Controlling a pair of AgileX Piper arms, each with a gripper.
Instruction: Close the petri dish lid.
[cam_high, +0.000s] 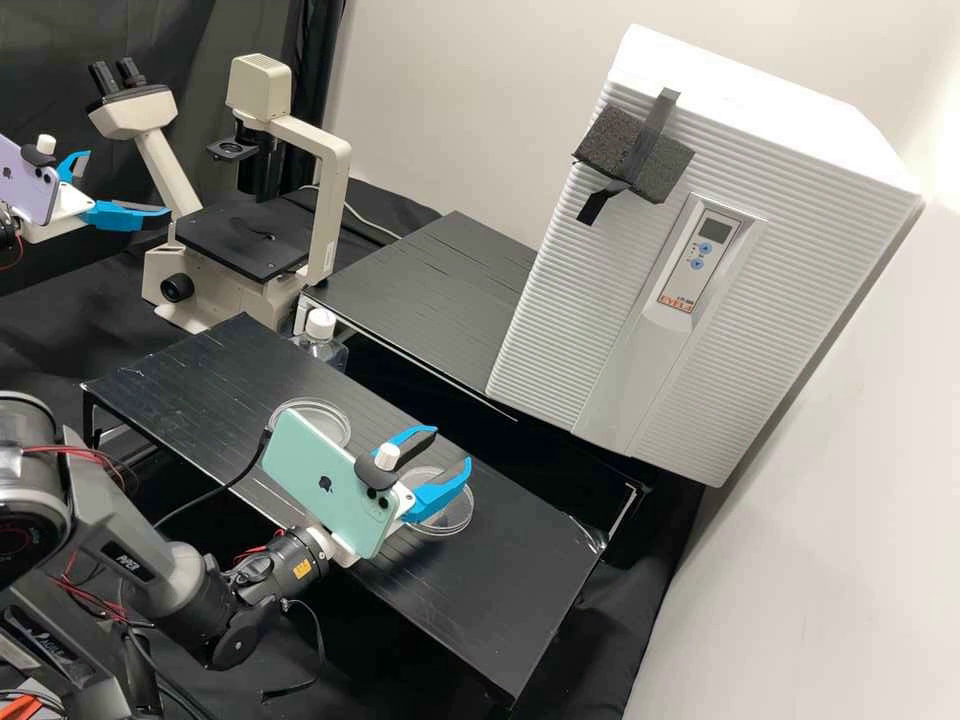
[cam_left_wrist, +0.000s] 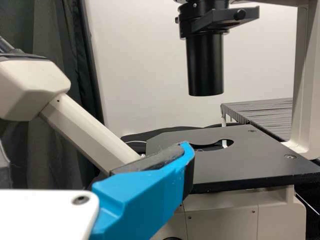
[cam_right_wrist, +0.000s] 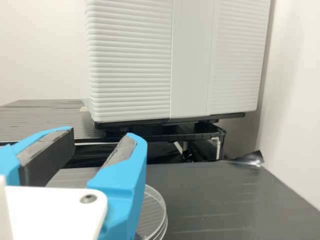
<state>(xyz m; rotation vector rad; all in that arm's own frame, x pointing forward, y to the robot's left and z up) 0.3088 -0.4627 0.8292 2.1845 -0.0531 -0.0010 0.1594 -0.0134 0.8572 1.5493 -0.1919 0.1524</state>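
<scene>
Across the black worktop (cam_high: 500, 610), has a clear dish (cam_high: 453, 515) by the right gripper (cam_high: 450, 446), spread wide, and a second dish (cam_high: 326, 414) apart. Holds the left gripper (cam_high: 128, 183) spread near the microscope (cam_high: 245, 238). Best pinch edges lightly, lower level.

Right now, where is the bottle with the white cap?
In the high view, the bottle is left of centre, just beyond the front table's far edge, near the right side of the microscope's base.

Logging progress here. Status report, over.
Left gripper open, near microscope. Right gripper open, at one clear round piece; second clear piece lies apart from it. Green phone partly hides second piece from high view; lid unidentified.
</scene>
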